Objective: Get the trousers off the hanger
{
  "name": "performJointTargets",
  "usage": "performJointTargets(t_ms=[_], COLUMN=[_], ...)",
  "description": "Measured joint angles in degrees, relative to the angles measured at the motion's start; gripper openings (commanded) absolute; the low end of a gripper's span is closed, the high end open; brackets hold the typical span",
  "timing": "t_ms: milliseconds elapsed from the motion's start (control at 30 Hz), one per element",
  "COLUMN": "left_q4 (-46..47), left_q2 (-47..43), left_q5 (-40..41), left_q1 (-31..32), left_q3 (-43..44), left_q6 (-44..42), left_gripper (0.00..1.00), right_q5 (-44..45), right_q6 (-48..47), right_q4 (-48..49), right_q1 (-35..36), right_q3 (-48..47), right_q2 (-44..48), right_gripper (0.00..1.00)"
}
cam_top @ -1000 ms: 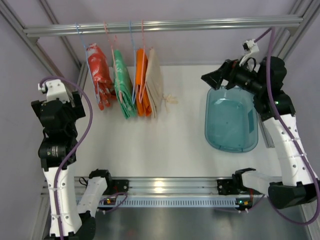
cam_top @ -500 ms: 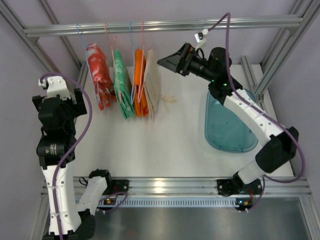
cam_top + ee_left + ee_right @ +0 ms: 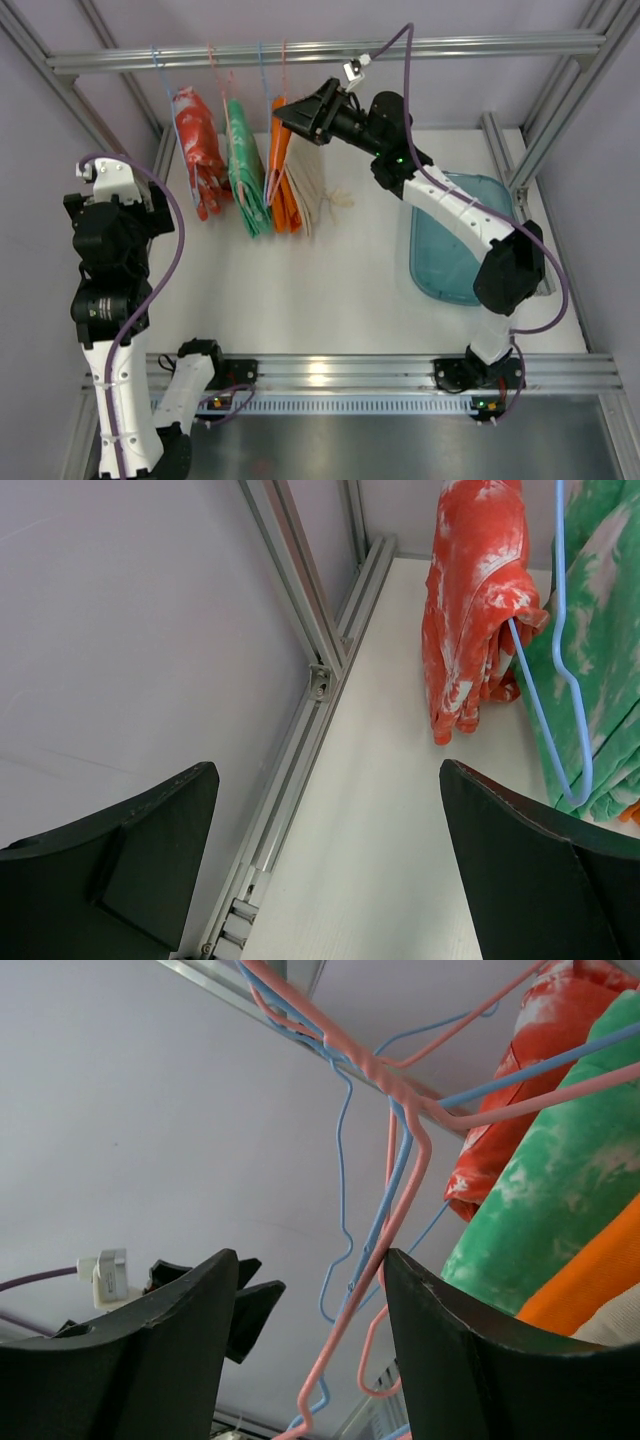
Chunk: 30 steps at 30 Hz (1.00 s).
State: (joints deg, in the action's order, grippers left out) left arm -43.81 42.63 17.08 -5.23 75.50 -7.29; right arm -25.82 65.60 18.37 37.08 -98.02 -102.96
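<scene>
— Grey-walled frame, white worktop (image 3: 340,290), rail (image 3: 400,45) across the back. Where to find the trousers?
— Hanging off that rail on hangers. Beige pair (image 3: 310,175) at the right end of the row, ties dangling; orange pair (image 3: 282,170) pressed against its left side. Clear of the worktop or brushing it: hard to tell from above.
— Beside those?
— Green garment (image 3: 243,165), then red one (image 3: 197,150), each on its own hanger. No part of the job.
— Right jaws?
— Partly open and closing, gripping nothing. Up at hook height, right by the top of the beige pair. From the wrist: pink hanger (image 3: 400,1190) wire running up between the two pads (image 3: 470,1360), blue wires crossing close by. Probably lined up there to pinch hanger or waistband and let cloth slide free.
— Risk?
— Crowded wires; easy to catch the wrong one.
— Left jaws?
— Parted too, empty, off at the left edge, facing the red garment. Likely parked out of the way, perhaps ready to steady a hanger.
— Tub (image 3: 465,245)?
— Teal, right side of the worktop, under the right arm. Likely drop spot.
</scene>
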Motion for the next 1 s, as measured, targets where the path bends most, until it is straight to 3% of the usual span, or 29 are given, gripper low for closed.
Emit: performJointTargets(t_ms=[200,667,800,1000], left_q4=[0.0,0.0,0.0,0.0], left_q2=[0.0,0.0,0.0,0.0], left_q5=[-0.1,-0.3,-0.3,-1.6], left_q1=[0.0,0.0,0.0,0.0], left_q3=[-0.2,-0.6,-0.7,-0.7], left_q6=[-0.4,-0.4,-0.3,0.4], left_gripper=[0.99,0.99,0.99,0.99], right_q5=[0.4,1.9,2.0,2.3], right_q6=[1.7,3.5,3.4,3.0], right_q4=[0.6,1.7,2.1,3.1], right_q1=[1.0,1.0,1.0,0.8], right_q3=[-1.9,-4.1,-4.1,-3.9], right_q2=[-3.0,-5.7,-6.0,-6.0], right_gripper=[0.38,0.14,0.0,0.0])
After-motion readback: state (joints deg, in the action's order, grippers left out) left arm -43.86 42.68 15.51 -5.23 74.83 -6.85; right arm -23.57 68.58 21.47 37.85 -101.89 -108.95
